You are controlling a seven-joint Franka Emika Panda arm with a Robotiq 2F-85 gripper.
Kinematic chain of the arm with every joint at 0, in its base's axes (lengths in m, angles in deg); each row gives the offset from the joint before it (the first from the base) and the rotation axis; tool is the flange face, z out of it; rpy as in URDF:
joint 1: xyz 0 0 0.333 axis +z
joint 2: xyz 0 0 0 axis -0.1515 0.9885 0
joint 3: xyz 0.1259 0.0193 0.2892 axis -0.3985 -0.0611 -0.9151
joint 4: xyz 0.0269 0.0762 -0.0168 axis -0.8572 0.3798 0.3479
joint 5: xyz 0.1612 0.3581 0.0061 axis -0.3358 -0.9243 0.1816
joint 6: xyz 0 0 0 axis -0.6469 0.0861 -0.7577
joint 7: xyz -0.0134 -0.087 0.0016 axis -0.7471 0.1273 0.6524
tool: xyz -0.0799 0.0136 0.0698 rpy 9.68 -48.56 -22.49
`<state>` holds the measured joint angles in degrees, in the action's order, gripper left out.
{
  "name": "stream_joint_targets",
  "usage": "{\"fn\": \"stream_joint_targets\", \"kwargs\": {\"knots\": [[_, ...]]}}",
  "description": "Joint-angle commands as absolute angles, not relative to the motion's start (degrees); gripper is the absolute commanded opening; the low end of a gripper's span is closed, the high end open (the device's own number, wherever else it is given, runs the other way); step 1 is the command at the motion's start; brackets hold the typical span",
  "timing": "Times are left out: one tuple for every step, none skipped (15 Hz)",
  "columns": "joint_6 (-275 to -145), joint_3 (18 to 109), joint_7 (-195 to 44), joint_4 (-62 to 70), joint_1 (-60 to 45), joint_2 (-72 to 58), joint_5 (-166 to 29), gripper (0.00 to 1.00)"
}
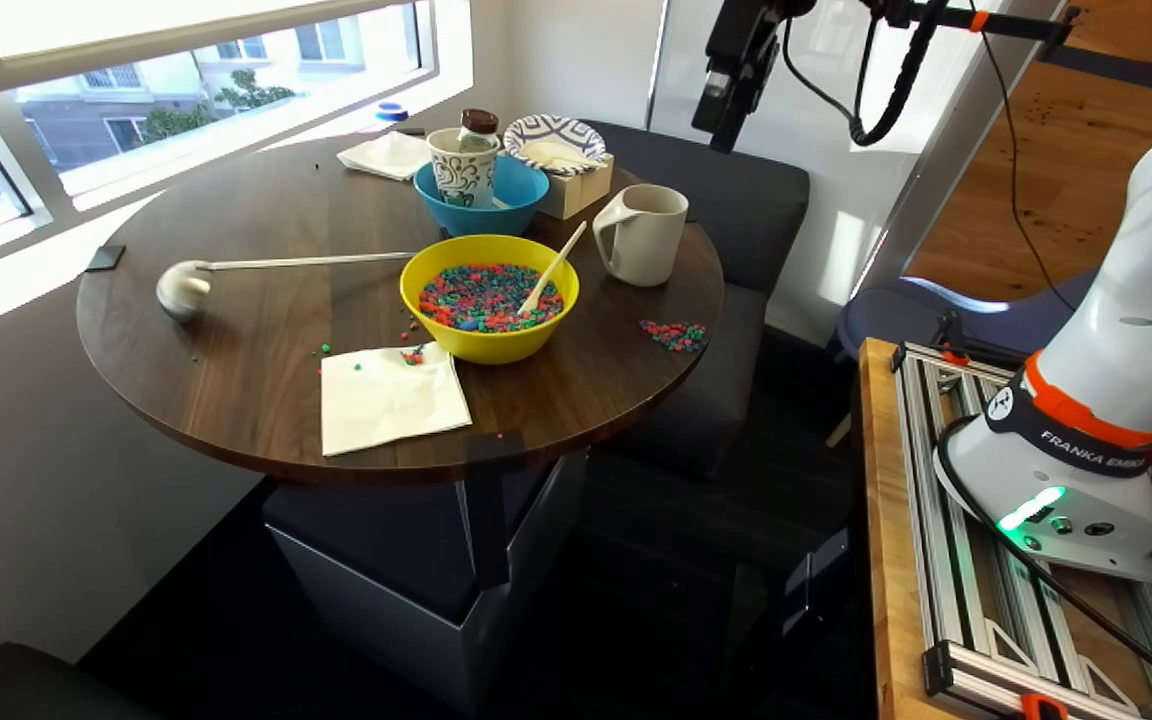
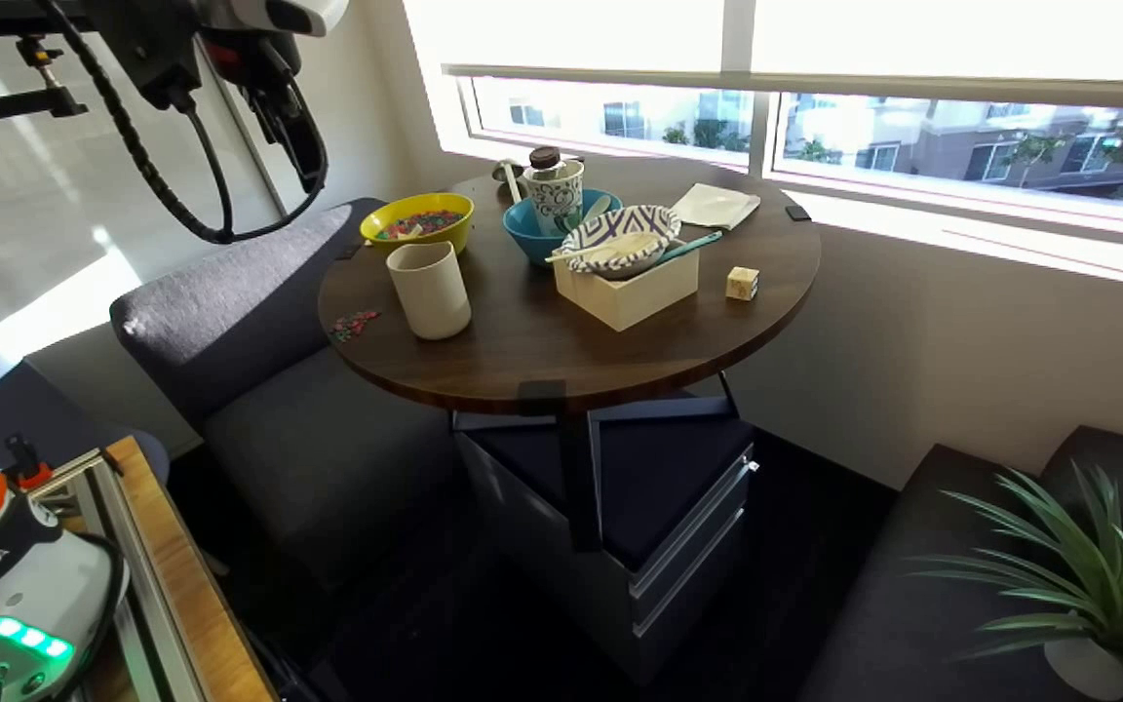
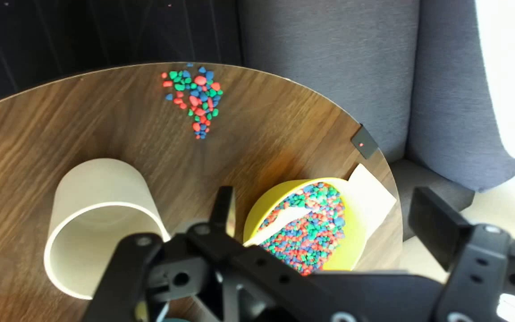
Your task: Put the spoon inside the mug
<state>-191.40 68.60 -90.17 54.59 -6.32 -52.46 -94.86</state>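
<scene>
The light spoon (image 1: 553, 268) leans in the yellow bowl (image 1: 491, 347) of coloured pellets, its handle rising over the rim towards the mug. In the wrist view the spoon (image 3: 283, 221) lies across the pellets, its handle end hidden behind my gripper. The cream-white mug (image 1: 648, 235) stands upright beside the bowl; it also shows in an exterior view (image 2: 430, 292) and in the wrist view (image 3: 103, 188). My gripper (image 3: 324, 210) is open and empty, high above the table and apart from everything. In an exterior view the gripper (image 1: 726, 115) hangs above and behind the mug.
A teal-blue bowl (image 1: 526, 205) holds a patterned cup (image 1: 463, 178) and a bottle. A wooden box (image 2: 625, 295) bears a patterned bowl (image 2: 654, 222). A long ladle (image 1: 186, 290), a napkin (image 1: 386, 405), loose pellets (image 1: 674, 335) and a cube (image 2: 742, 283) lie on the table.
</scene>
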Motion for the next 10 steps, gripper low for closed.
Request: {"fn": "stream_joint_targets", "kwargs": {"knots": [[-187.8, 67.7, -86.9, 49.3, -6.4, -44.5, -97.7, 1.0], [-190.4, 67.7, -89.2, 52.9, -7.3, -49.3, -97.3, 1.0], [-189.6, 67.4, -88.6, 51.9, -7.4, -47.6, -97.3, 1.0], [-189.5, 67.2, -88.4, 51.1, -7.4, -46.3, -97.3, 1.0], [-189.5, 67.1, -88.3, 50.5, -7.4, -45.3, -97.3, 1.0], [-189.5, 67.0, -88.3, 50.2, -7.4, -44.7, -97.3, 1.0], [-190.4, 66.9, -84.0, 48.9, -7.4, -43.0, -100.6, 1.0], [-191.8, 66.6, -81.5, 48.4, -7.5, -42.3, -102.7, 1.0], [-194.7, 65.5, -78.5, 46.2, -7.6, -39.6, -102.9, 1.0], [-197.0, 65.0, -76.1, 45.4, -7.7, -38.6, -103.8, 1.0]]}}
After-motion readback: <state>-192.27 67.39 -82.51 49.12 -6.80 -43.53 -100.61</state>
